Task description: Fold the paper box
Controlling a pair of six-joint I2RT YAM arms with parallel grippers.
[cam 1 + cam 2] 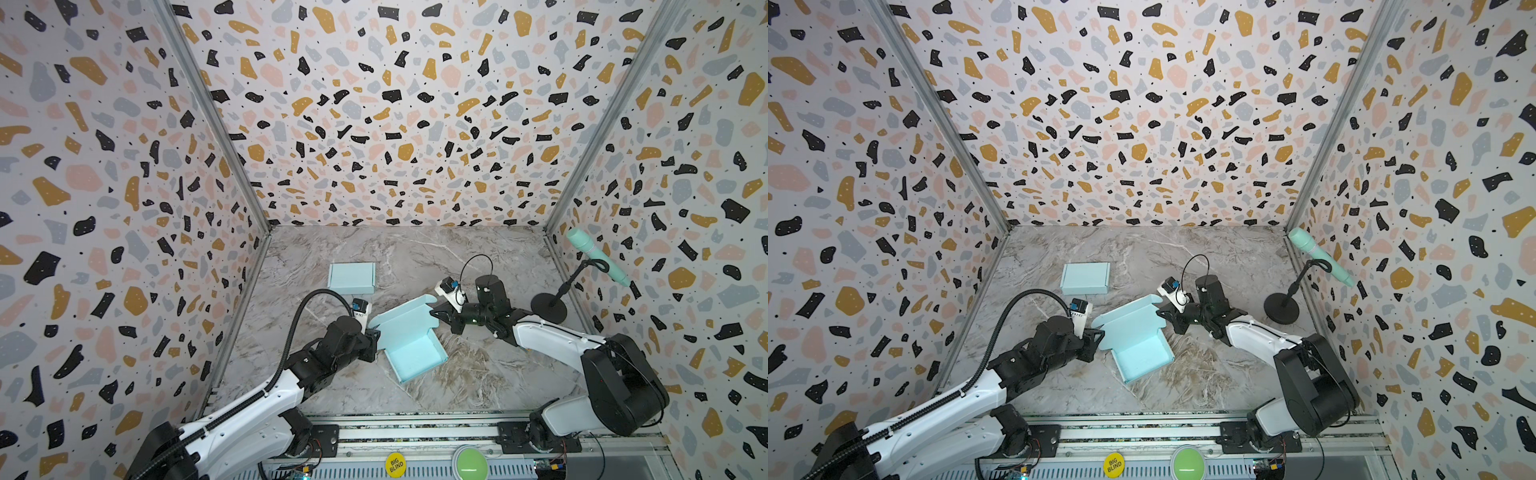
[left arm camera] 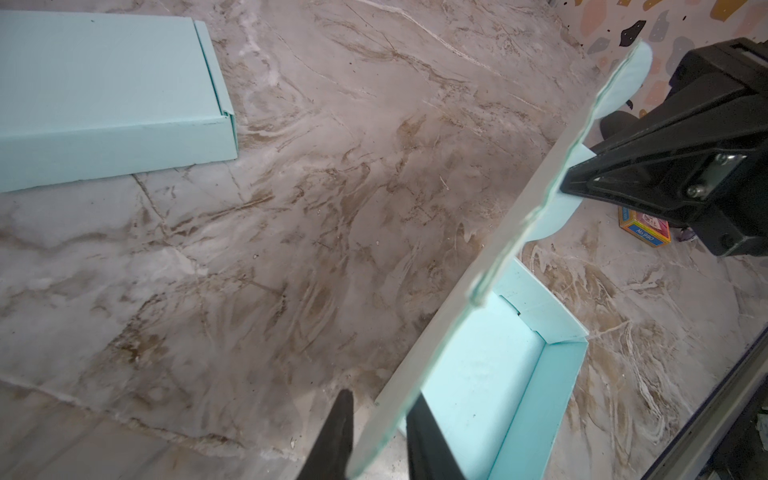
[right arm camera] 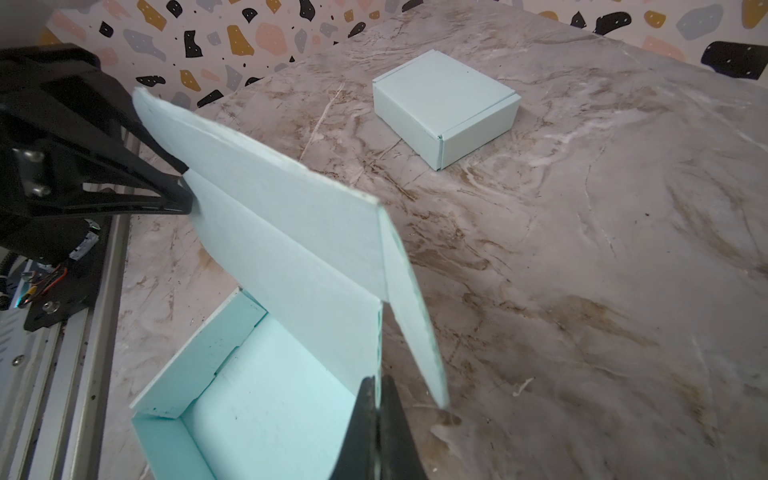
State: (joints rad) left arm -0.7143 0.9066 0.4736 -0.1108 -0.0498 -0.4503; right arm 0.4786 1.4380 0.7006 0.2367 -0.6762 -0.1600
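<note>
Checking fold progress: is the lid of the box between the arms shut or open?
Open. The lid stands raised off the tray, whose inside shows.

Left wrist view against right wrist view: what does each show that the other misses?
Only the left wrist view: an orange-and-blue packet on the table, beside the body of the right gripper. Only the right wrist view: the body of the left gripper. Both: the open tray, its raised lid pinched by the right gripper, and the closed folded box on the table.
</note>
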